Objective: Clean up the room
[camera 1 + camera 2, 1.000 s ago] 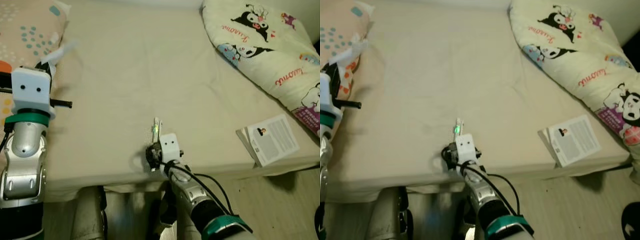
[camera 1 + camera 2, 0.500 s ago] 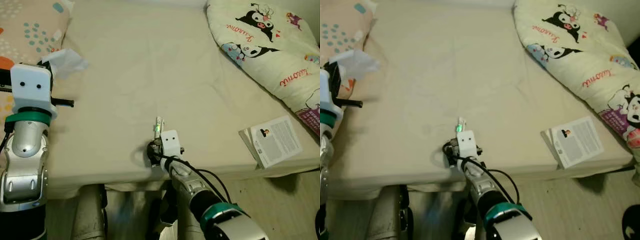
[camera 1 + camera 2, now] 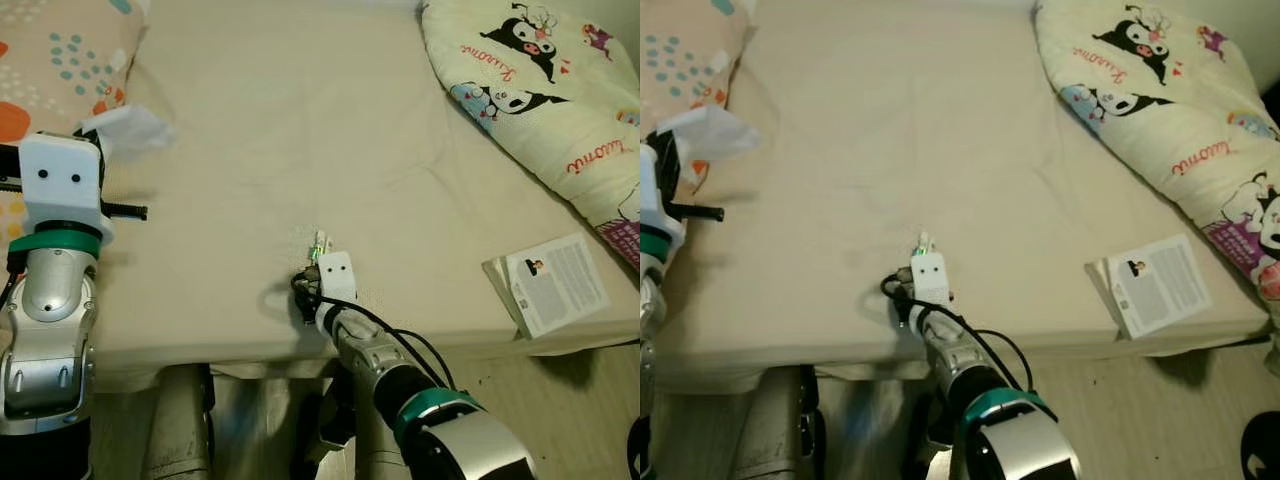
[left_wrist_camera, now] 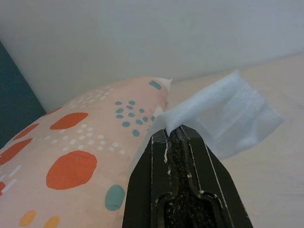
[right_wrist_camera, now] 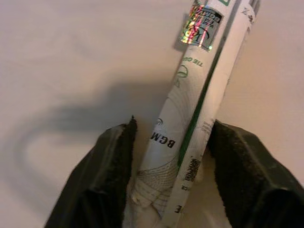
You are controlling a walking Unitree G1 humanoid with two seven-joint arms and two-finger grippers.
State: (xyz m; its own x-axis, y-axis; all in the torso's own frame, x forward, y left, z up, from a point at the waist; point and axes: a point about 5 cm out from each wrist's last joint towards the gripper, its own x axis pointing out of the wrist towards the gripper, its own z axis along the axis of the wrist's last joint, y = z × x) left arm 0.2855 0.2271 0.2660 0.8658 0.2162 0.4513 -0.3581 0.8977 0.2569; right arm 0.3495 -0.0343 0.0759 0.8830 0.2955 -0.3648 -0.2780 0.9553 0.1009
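A white tube with a green stripe [image 5: 190,109] lies on the beige bed sheet [image 3: 280,130] close to the bed's front edge. My right gripper [image 3: 318,256] rests on the sheet with one black finger on each side of the tube, the pads [image 5: 116,166] not yet closed on its crumpled end. The tip of the tube [image 3: 322,241] sticks out past the wrist. At the left, beside the spotted pillow [image 3: 50,70], my left gripper [image 4: 173,134] is raised and shut on a white tissue [image 3: 125,130], which hangs out from its fingertips.
A booklet [image 3: 555,283] lies near the bed's front right corner. A cartoon-print quilt [image 3: 540,90] is bunched along the right side. The bed's front edge runs just behind my right wrist, with floor [image 3: 560,400] below.
My right gripper has slid forward along the tube, so less of it sticks out. The tissue in my left gripper has spread out. The camera has shifted slightly.
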